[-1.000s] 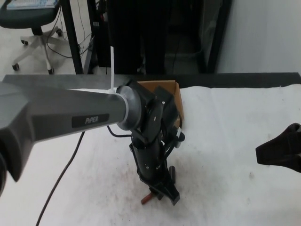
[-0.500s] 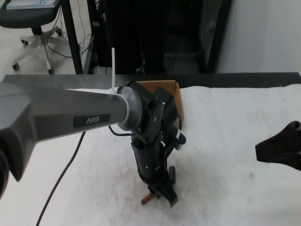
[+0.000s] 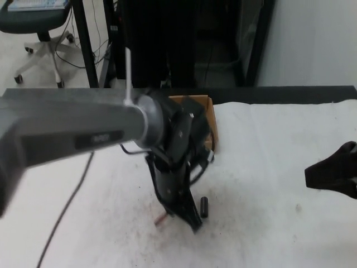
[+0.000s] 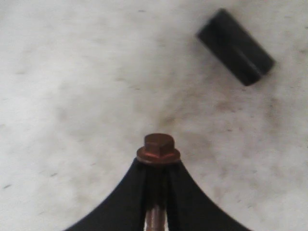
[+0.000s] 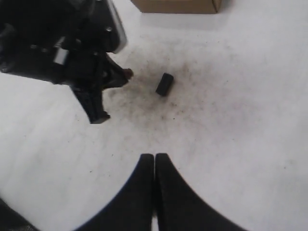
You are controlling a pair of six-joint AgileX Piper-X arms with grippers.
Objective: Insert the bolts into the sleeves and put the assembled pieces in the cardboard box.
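Left end effector: fingers drawn narrow and clamped on the shank of a copper-coloured bolt. The hex head sticks out just past the fingertips and points toward the tabletop. I cannot tell whether the head touches the surface.

The black sleeve lies on its side on a smudged patch of the white tabletop. It is near the bolt but apart from it, with bare surface on all sides. In the high view it sits just beside the left arm's tip, on the side toward the right arm.

The cardboard box is at the far edge of the white surface, close to the dark strip at the back. It is behind the left arm's wrist, which covers much of it. Sleeve and box are well apart, with open surface between them.

Right end effector: fingers pressed together, nothing between them. It hangs over bare tabletop near the right edge of the high view. A broad open stretch lies between it and the sleeve.
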